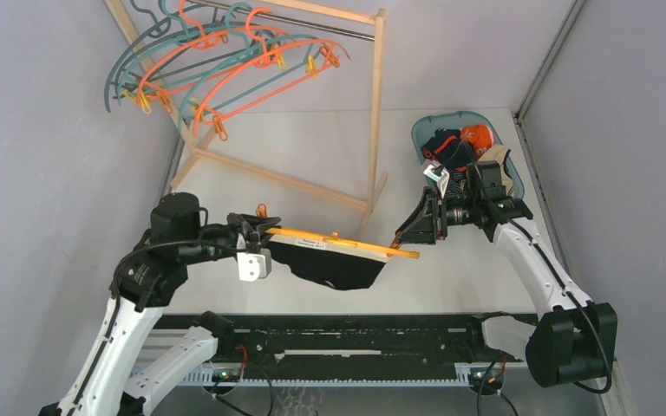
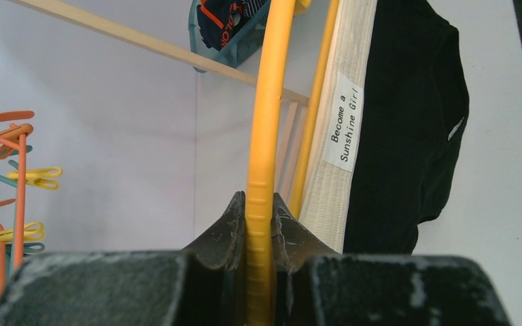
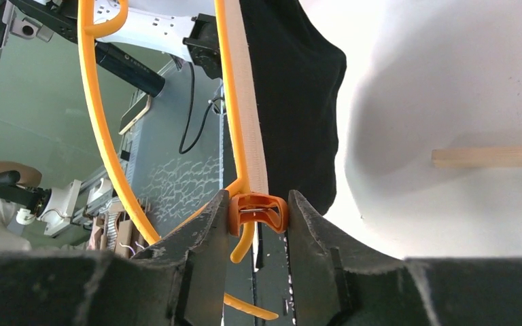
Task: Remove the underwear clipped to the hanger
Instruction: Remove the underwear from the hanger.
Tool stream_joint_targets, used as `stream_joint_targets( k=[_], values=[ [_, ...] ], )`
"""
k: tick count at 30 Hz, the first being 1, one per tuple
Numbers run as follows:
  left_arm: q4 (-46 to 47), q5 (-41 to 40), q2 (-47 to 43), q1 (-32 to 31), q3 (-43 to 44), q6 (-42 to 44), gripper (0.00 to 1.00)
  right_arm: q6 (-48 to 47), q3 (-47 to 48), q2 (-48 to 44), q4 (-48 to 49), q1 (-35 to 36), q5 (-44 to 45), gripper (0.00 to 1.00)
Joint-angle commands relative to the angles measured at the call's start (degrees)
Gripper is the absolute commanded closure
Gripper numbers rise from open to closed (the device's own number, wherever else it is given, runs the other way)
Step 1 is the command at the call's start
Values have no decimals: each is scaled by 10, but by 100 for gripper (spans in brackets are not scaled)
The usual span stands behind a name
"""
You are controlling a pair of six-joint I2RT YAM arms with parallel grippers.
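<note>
**clipfan:** Pinching the orange clip in the right gripper, jaws snug on both its sides. Enough to free the black underwear?

**hangerguy:** Probably not yet. Squeeze square on the clip's lever ends till it gapes, then slide off the waistband. Keep the left gripper clamped on the yellow hanger as a brace. Hangs under the bar between both arms, so no yanking.

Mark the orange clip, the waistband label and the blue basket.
orange clip (image 3: 258,212): right wrist view, clip's middle.
waistband label (image 2: 346,122): left wrist view, printed text.
blue basket (image 1: 417,134): top external view, left rim.
</note>
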Motion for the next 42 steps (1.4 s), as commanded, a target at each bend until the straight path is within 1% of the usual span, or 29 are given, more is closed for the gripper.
stream_joint_targets(
  k=[1,3,5,7,8,10,14,20,31,39,42],
  values=[
    [70,-8,-5,2,-16,-21,100,-12,9,-9,16,4,-12,71],
    [76,-11,-4,1,-17,-27,100,-9,12,-7,15,3,-14,71],
    [78,-11,-4,1,-16,-28,100,-10,16,-5,11,3,-13,65],
    [79,-12,-4,1,-16,-29,100,-10,19,-2,6,3,-12,56],
    [81,-14,-5,0,-17,-29,100,-9,20,-1,4,3,-11,54],
    [85,-16,-4,1,-18,-29,100,-8,20,2,2,3,-10,54],
    [94,-22,-4,-1,-23,-35,100,-6,20,6,3,3,-13,59],
    [96,-22,-3,-1,-24,-35,100,2,20,5,12,3,-14,71],
    [131,-30,-3,-2,-37,-67,100,10,21,1,24,3,-14,86],
    [145,-43,0,-5,-45,-71,100,-3,43,-1,9,3,-8,100],
    [149,-45,4,-8,-47,-75,100,-25,56,-3,-8,5,7,100]
  ],
)
